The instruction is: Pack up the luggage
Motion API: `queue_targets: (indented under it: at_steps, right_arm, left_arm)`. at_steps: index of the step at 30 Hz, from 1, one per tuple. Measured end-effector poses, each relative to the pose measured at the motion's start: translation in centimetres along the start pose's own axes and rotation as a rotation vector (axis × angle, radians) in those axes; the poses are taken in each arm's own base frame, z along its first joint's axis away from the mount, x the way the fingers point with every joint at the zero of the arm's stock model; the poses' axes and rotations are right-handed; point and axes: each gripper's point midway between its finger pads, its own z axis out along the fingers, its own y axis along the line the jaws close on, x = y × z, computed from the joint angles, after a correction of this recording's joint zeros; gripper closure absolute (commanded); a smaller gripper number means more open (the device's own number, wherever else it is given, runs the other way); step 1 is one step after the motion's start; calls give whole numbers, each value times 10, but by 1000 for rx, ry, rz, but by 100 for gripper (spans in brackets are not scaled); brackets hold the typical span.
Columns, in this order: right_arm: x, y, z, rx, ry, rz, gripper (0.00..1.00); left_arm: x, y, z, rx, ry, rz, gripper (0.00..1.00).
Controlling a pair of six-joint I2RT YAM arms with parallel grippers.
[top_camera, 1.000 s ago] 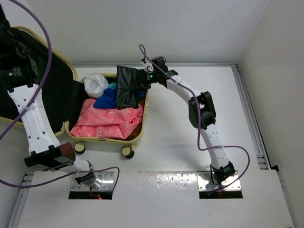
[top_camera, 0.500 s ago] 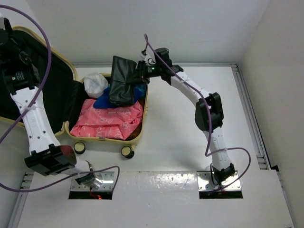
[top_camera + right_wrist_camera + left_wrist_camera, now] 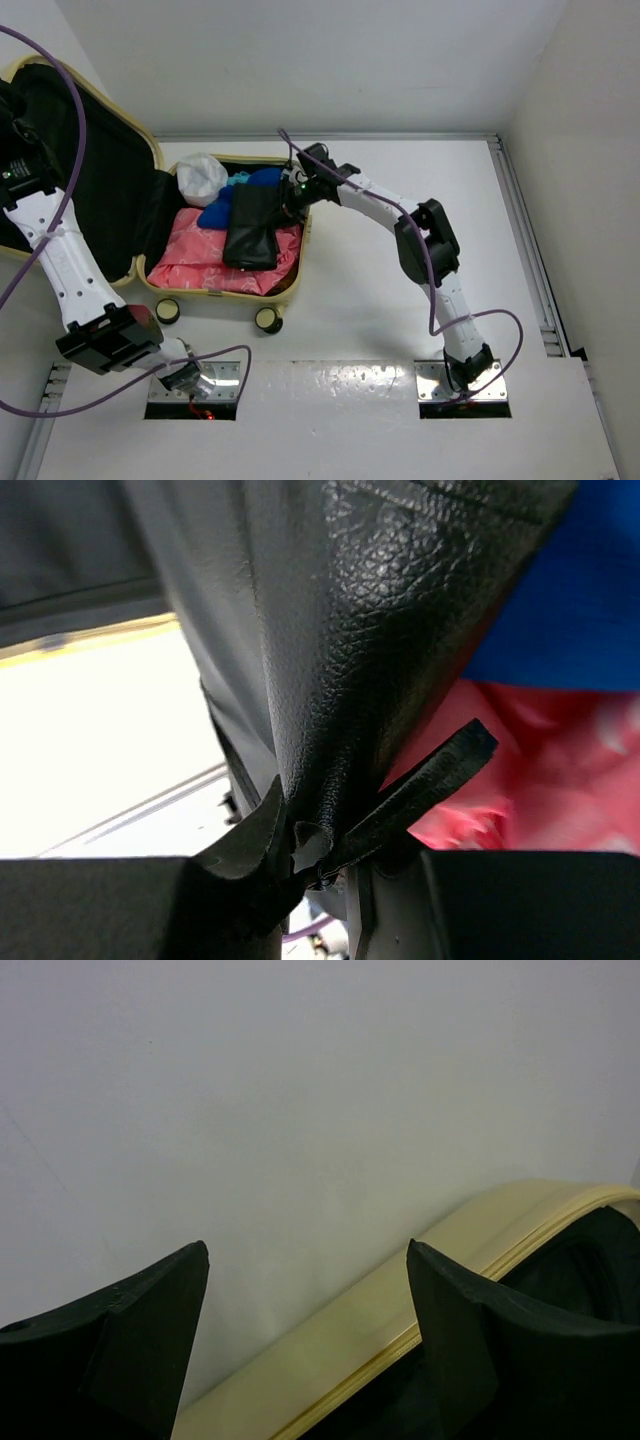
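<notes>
Since the earlier frame the right arm has swung the black bag (image 3: pixel 250 225) down from above the luggage (image 3: pixel 210 290). The bag now lies lengthwise inside the open tub, on top of the pink garment (image 3: pixel 190 255). The left arm has also moved a little further down along the raised lid.

The luggage sits open at the table's left. Its lid stands up on the far-left side and its wheels (image 3: pixel 167 311) face the arm bases. Inside the tub, a blue garment (image 3: pixel 225 208) and a white bundle (image 3: pixel 200 175) lie at the far end, beyond the bag.

The right gripper (image 3: pixel 290 195) hangs over the tub's right wall. In the right wrist view its fingers are pinched tight on a fold of the bag's leathery material (image 3: pixel 380 610), so the bag is laid down but not let go. The left gripper (image 3: pixel 305 1260) is just beside the lid's yellow rim, its fingers spread wide with nothing between them.

The step in hand looks like placing this item into the tub. The next move probably calls for the right claw to let go and rise clear without dragging the bag's edge back over the wall. Whether more items are to be packed cannot be told. If none are, the left claw seems positioned to take the lid's rim and fold it shut.
</notes>
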Motion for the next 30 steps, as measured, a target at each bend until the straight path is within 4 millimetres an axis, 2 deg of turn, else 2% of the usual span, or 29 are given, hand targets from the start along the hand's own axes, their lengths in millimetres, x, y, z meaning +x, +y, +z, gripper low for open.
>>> queue_targets:
  at_steps: [1,4,6,10,13,17,21,25,30]
  right_arm:
    - [5,-10,3,32,10,20,71]
    - [6,-21,4,73,8,28,32]
    - [3,-23,3,83,-5,14,25]
    - [-3,-18,-2,87,-25,-46,24]
    - [-10,-6,-15,73,-58,-106,24]
    - [-28,15,-53,37,-129,-171,24]
    - [-48,30,-97,8,-215,-217,24]
    - [-67,27,-130,-5,-271,-218,24]
    - [-74,21,-143,-14,-276,-201,24]
  left_arm:
    - [3,1,1,9,10,7,15]
    - [10,0,2,48,31,25,15]
    - [16,-2,2,83,46,34,15]
    - [31,-7,4,153,84,47,16]
    - [48,-16,8,226,139,45,19]
    - [72,-28,14,338,212,24,22]
    - [85,-43,3,455,260,7,22]
    - [86,-59,-10,556,286,-21,21]
    - [77,-70,-20,596,273,-1,20]
